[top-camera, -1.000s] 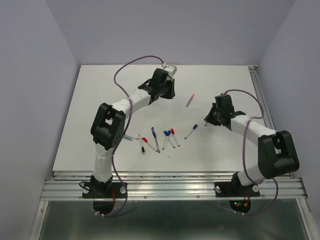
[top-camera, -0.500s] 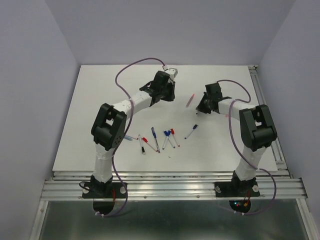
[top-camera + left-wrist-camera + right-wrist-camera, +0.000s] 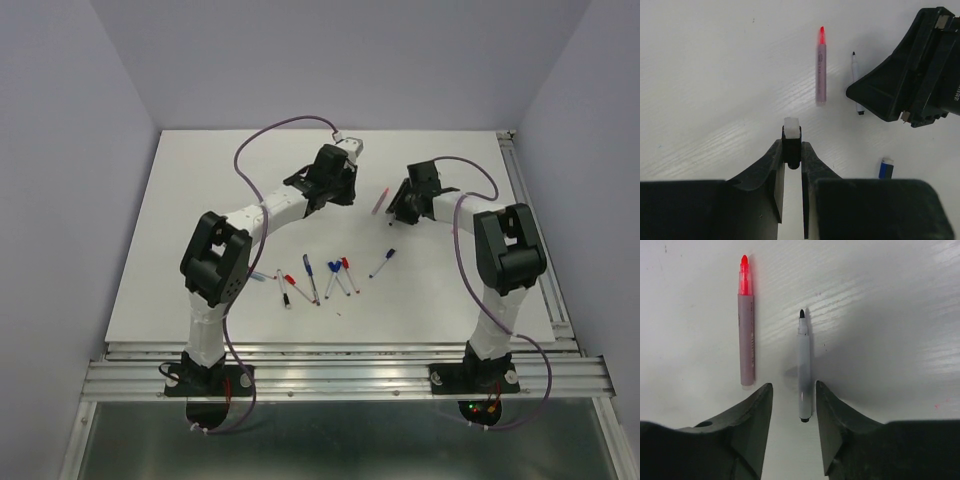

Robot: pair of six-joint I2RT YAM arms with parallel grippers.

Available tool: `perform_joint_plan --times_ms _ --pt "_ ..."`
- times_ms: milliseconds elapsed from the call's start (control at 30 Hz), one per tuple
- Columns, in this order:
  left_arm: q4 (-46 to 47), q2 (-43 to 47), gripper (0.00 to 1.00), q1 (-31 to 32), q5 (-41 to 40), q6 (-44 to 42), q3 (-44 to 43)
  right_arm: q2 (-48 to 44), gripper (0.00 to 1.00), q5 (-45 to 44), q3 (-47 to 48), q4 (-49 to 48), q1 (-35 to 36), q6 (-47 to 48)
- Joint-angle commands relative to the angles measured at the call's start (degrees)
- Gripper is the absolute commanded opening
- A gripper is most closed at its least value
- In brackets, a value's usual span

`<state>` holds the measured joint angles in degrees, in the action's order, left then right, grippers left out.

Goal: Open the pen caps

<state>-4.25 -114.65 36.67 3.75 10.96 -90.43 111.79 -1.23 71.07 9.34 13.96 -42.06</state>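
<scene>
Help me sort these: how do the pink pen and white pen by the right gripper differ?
The pink pen is thicker, red-tipped; the white pen is slimmer, black-tipped. The white pen lies between the right gripper's open fingers; the pink pen just outside. Both lie flat, uncapped, parallel.

One black cap (image 3: 791,150), pale end up, pinched upright in left end effector (image 3: 791,159). Red caps (image 3: 345,262) and blue caps (image 3: 333,266) on pens (image 3: 312,283) lying clustered on bench (image 3: 200,200); dark cap (image 3: 390,253) just right of them.
</scene>
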Motion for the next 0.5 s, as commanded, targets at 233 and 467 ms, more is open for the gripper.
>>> perform_joint_plan --times_ms 233,467 --pt "0.38 5.05 0.0 6.57 -2.61 0.64 -0.18 -23.17 0.88 -9.03 -6.11 3.05 0.28 2.07" --pt "0.65 1.81 0.0 10.17 -1.2 2.92 -3.95 -44.76 1.0 -21.6 -14.1 11.64 0.28 -4.14"
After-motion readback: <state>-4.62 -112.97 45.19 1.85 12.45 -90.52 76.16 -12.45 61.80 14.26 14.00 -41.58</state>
